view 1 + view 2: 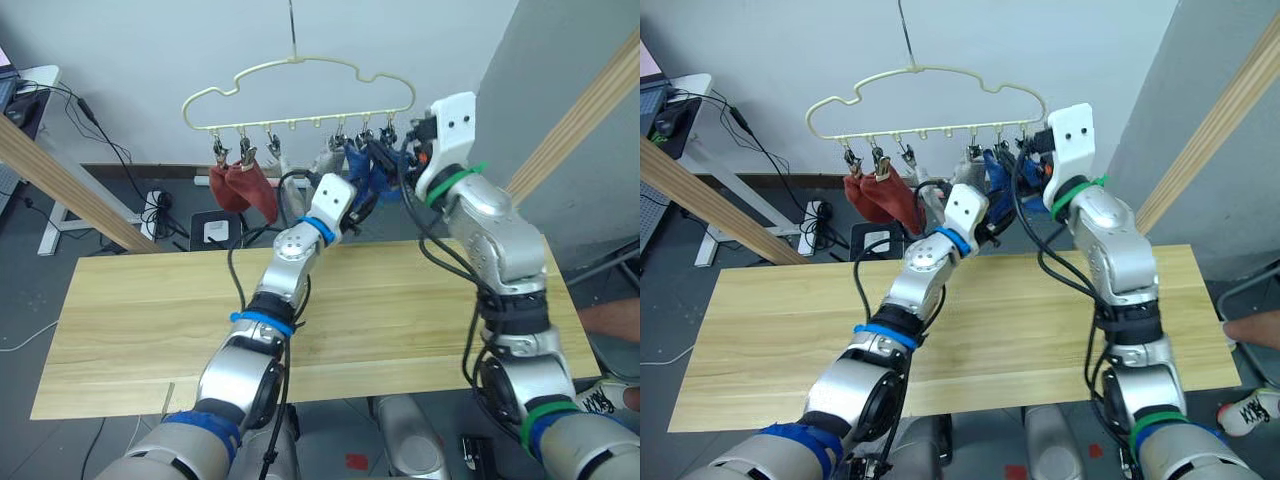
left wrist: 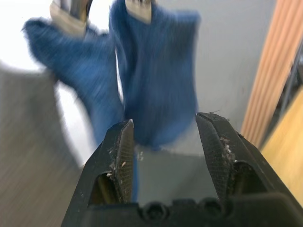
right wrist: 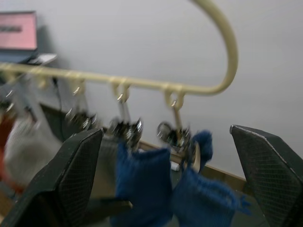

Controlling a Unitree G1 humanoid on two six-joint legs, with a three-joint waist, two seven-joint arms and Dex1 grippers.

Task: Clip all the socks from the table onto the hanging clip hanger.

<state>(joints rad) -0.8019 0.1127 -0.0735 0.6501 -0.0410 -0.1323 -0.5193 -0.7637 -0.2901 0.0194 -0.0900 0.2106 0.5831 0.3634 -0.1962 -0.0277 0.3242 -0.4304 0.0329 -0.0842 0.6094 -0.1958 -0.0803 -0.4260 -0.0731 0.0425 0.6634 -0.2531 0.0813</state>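
Socks hang clipped on the hanger [image 1: 300,95] beyond the table [image 1: 150,330]: red [image 1: 243,185] left, blue [image 3: 142,187] right. Both grippers, left [image 2: 163,142] and right [image 3: 165,189], are spread by the blue pair.

Behind the table you see a white desk [image 1: 40,85] at the far left with cables [image 1: 95,125] trailing off it. A power strip [image 1: 155,207] lies on the grey floor beneath. Wooden beams [image 1: 65,185] slant at both sides. A person's shoe [image 1: 1250,410] shows at the right edge.
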